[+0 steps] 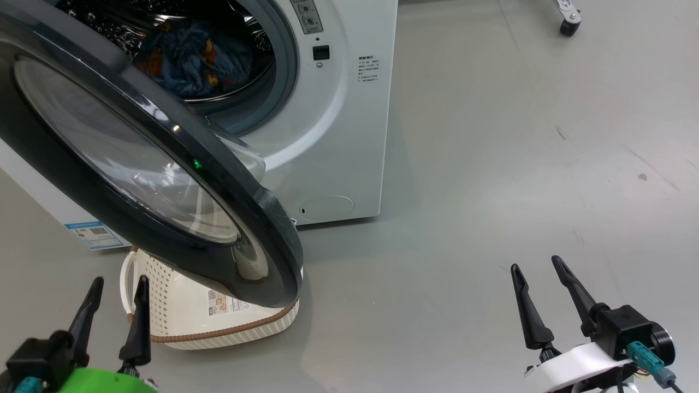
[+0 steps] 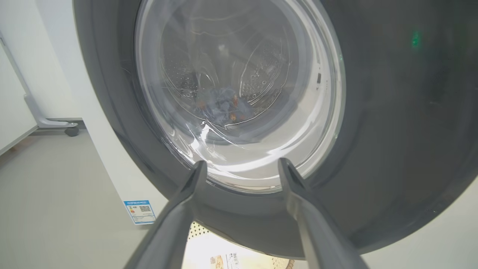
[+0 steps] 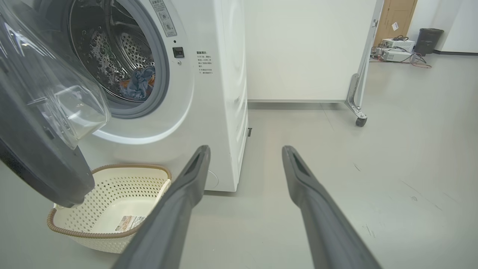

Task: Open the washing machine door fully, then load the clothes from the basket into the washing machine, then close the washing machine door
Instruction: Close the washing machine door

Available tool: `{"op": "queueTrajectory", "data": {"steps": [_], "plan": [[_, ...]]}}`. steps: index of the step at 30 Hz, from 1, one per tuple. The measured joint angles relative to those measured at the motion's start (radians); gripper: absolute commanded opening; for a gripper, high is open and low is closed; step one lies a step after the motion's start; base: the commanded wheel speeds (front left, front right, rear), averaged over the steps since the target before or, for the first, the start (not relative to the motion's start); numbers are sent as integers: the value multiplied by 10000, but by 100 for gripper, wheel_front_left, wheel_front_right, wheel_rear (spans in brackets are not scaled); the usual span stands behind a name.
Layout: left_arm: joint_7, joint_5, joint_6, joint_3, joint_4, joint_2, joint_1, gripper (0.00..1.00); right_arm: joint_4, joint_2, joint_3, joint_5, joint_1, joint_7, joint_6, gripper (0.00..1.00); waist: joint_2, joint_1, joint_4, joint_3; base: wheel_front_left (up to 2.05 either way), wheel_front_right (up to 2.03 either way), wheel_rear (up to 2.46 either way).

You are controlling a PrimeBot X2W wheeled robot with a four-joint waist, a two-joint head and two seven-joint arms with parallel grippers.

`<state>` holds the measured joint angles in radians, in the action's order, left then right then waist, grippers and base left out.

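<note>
**washday_wes:** What are the fingers up to?

**gripper_gal:** The left gripper [image 1: 120, 281] has its two long dark fingers [image 2: 175, 224] spread apart with nothing between them. They point at the lower part of the large round washing machine door [image 1: 136, 158], the one with the wide glossy black rim and bulging clear glass bowl. They're close to it but not touching. The right gripper [image 1: 535, 263] is spread wide too and holds nothing. It hangs over the plain grey floor [image 1: 491, 164], well right of everything.

**washday_wes:** And how does the door look?

**gripper_gal:** It's swung out partway and stands between the left gripper and the drum. There's a tiny green glint on the black rim. Its lowest edge hangs over the small cream-white perforated plastic basket [image 3: 130, 167] with the brown woven rim, and I can't tell if they touch. The basket sits on the floor just in front of the big white front-loading washing machine [image 1: 338, 136], with its bottom label showing.

**washday_wes:** What about the clothes?

**gripper_gal:** The soft blue clothes [image 1: 191, 60] with little orange-brown figures are bunched low in the steel perforated drum [image 3: 112, 48], behind the grey gasket ring [image 1: 286, 65]. The left wrist view shows them through the door glass too. A blue label [image 1: 95, 234] sits low on the machine's front, left of the basket.
</note>
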<state>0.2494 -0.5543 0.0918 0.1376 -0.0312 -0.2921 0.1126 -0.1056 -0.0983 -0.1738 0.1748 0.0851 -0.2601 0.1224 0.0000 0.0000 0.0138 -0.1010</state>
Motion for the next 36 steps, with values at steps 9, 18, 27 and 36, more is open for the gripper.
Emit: {"op": "queueTrajectory", "data": {"steps": [9,18,27,36], "plan": [[113,803,-1035,-163,-573,652,863,100,10,-33,341,-194,13,0,0,100,0,0,-19,280,0,0,0],[71,1112,-1281,-681,-430,1348,1127,100,13,-61,656,-359,134,0,0,100,0,0,39,528,0,0,0],[71,1609,-1089,-1287,-431,1616,1128,100,8,-46,713,-405,287,0,0,100,0,0,214,915,0,0,0],[69,2251,-663,-1996,-1388,2201,1019,100,17,-36,667,-474,315,0,0,100,0,0,442,1102,0,0,0]]}}
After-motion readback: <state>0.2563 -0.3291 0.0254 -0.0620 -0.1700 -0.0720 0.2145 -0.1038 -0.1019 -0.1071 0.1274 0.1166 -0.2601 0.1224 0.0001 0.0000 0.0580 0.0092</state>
